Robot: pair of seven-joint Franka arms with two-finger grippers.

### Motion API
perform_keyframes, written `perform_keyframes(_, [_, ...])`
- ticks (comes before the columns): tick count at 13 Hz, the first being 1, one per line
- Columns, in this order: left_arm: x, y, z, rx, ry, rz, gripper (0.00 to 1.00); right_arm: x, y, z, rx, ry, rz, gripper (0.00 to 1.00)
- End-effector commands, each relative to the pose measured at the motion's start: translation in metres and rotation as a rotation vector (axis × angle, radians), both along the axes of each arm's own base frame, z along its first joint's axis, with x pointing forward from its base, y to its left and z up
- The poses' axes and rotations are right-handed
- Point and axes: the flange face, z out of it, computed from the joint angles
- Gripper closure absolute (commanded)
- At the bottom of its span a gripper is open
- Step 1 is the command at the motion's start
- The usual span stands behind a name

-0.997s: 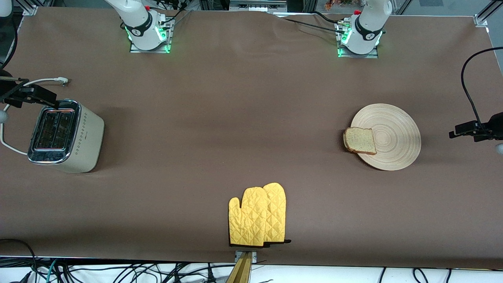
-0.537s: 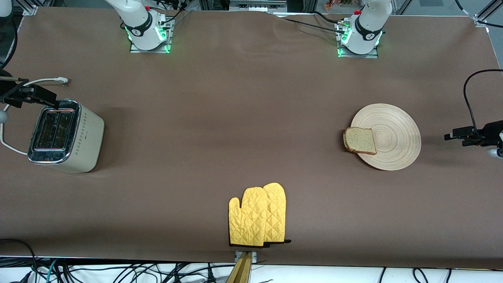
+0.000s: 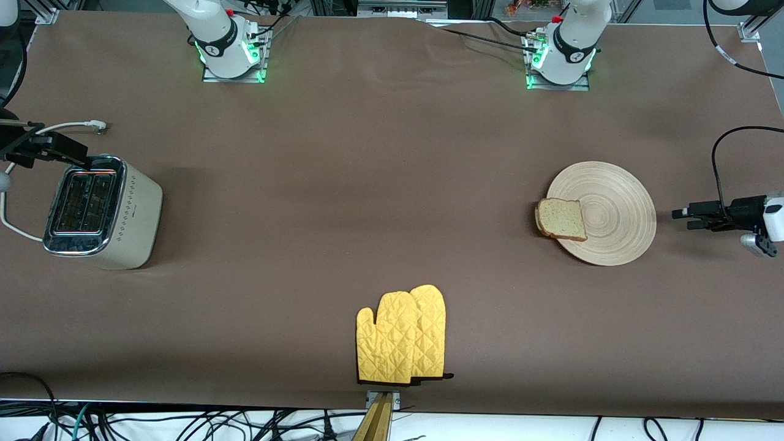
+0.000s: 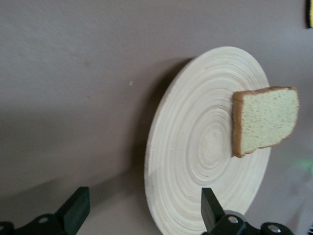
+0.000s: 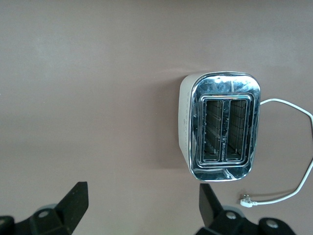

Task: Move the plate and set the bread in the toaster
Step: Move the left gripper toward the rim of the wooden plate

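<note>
Brown bench stretching wide; the left tool (image 3: 678, 218) is hovering released at frame right beside the plate (image 3: 612, 214), bread (image 3: 561, 219) overhanging its rim. Right tool (image 3: 79, 160), spread too, is waiting over the toaster (image 3: 101, 211). Bread looks soft, crumbly: pinch its edges.

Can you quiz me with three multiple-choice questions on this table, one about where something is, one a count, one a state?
1. Where does the bread lie?
A. On the plate's edge, overhanging toward the right arm's end
B. In the toaster
C. On the oven mitts

2. How many slots does the toaster have?
A. One
B. Two
C. Four

3. How is the left gripper?
A. Shut on the bread
B. Shut on the plate
C. Open, beside the plate

Answers: 1 A, the slice juts past the rim. 2 B, the right wrist view shows two empty slots. 3 C, its fingers stand apart, holding nothing.
</note>
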Motion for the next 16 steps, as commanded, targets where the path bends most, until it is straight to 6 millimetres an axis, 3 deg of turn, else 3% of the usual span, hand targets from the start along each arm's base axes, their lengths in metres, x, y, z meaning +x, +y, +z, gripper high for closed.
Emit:
perform_keyframes(1, [-0.006,0.005,-0.008,-0.117,-0.015,-0.003,0.00,-0.002,-0.003,0.002,0.008,-0.007,-0.003,0.00])
perform_keyframes(5, [-0.014,0.011,-0.033,-0.161,-0.044,-0.023,0.00,-0.002,-0.004,0.002,0.008,-0.007,-0.005,0.00])
perform_keyframes(16, [-0.027,0.009,-0.064,-0.304,-0.055,-0.022,0.00,-0.001,-0.003,0.001,0.009,-0.004,-0.003,0.00])
